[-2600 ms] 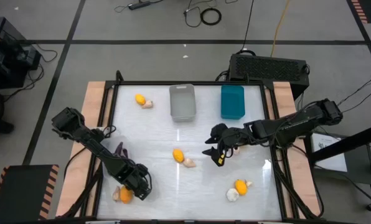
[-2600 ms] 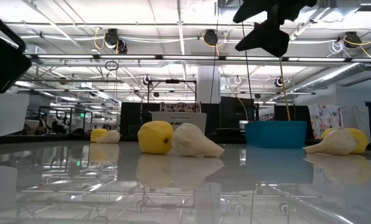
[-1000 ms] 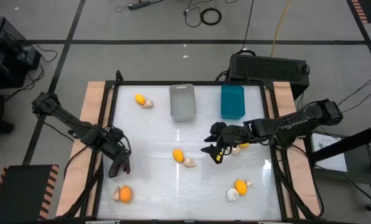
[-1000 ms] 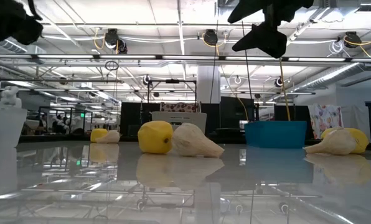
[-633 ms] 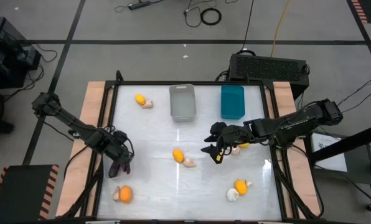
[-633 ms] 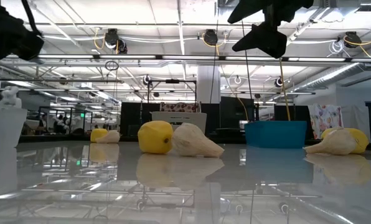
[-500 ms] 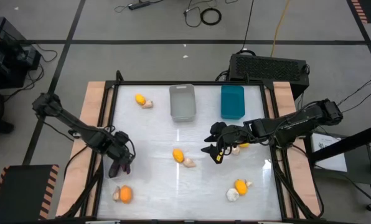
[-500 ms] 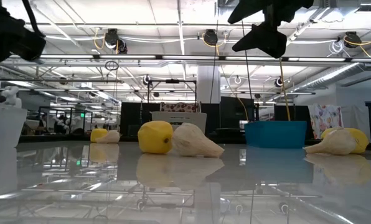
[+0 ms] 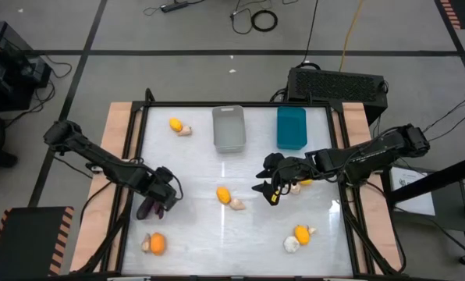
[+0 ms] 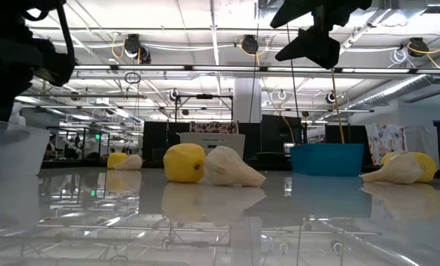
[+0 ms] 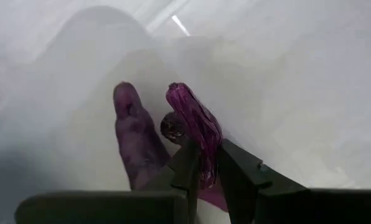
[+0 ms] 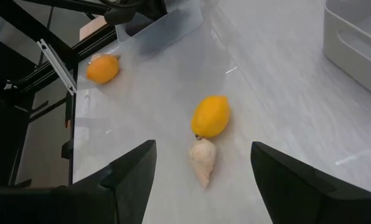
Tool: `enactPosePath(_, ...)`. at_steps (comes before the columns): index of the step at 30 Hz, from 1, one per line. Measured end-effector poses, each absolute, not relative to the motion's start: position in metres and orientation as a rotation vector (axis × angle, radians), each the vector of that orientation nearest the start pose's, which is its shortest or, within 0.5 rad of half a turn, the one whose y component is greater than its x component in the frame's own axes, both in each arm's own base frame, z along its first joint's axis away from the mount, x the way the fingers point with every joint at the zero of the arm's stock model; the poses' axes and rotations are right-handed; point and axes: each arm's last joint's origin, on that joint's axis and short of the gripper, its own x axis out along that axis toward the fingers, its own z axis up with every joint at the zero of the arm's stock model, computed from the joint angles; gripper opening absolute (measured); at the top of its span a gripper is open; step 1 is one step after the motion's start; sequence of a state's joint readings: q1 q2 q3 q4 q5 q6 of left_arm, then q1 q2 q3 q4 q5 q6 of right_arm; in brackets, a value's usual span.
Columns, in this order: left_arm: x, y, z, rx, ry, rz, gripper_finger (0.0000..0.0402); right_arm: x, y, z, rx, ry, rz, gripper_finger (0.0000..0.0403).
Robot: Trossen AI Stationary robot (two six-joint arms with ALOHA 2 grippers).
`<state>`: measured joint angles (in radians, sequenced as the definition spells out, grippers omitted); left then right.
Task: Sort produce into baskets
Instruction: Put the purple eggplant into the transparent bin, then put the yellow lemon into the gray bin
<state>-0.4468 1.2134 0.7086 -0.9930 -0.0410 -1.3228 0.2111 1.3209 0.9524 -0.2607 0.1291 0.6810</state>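
My left gripper [image 9: 164, 200] hangs over the clear basket [image 10: 13, 148] at the table's left, shut on a dark purple eggplant [image 11: 195, 118]. A second eggplant [image 11: 134, 140] lies on the basket's floor beside it. My right gripper [image 9: 271, 191] hovers open right of centre, above a yellow fruit [image 12: 210, 116] with a garlic bulb [image 12: 202, 158] lying against it. The grey basket [image 9: 228, 129] and the teal basket [image 9: 292, 127] stand at the far edge. My left gripper pinches the eggplant's near end [image 11: 205, 163] between its two fingertips. The eggplant runs on past the fingertips in line with them, over the clear basket. Whether its far end rests on the basket or on the other eggplant, I cannot tell.
More produce lies in pairs: a yellow fruit with garlic far left [image 9: 175, 123], an orange fruit with garlic near left [image 9: 157, 243], another pair near right [image 9: 301, 232], and a garlic bulb [image 9: 299, 186] by my right arm. A black vented box [image 9: 338, 84] stands beyond the far right corner.
My left gripper has moved toward the table's far edge and shut on the eggplant over the clear basket. My right gripper has kept still.
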Motion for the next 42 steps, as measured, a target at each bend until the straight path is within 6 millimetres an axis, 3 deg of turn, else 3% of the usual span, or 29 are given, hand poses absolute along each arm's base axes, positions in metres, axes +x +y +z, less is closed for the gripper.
enactPosePath(11, 0.160, -0.076, 0.188, -0.699, 1.427, 0.631, 0.0065, 0.277, 0.056, 0.270, 0.560, 0.622, -0.139, 0.0254)
enactPosePath(21, 0.157, -0.077, 0.191, -0.744, 1.473, 0.590, 0.0154, 0.277, 0.056, 0.270, 0.563, 0.621, -0.139, 0.0254)
enactPosePath(31, 0.156, -0.073, 0.230, -0.743, 1.440, 0.580, 0.0189, 0.278, 0.056, 0.270, 0.662, 0.612, -0.167, 0.0254)
enactPosePath(37, 0.161, -0.070, 0.251, -0.722, 1.255, 0.531, 0.0190, 0.275, 0.059, 0.279, 0.732, 0.688, -0.088, 0.0254)
enactPosePath(42, 0.183, -0.075, 0.263, -0.655, 0.958, 0.391, 0.0190, 0.260, 0.056, 0.300, 0.702, 0.884, -0.181, 0.0254)
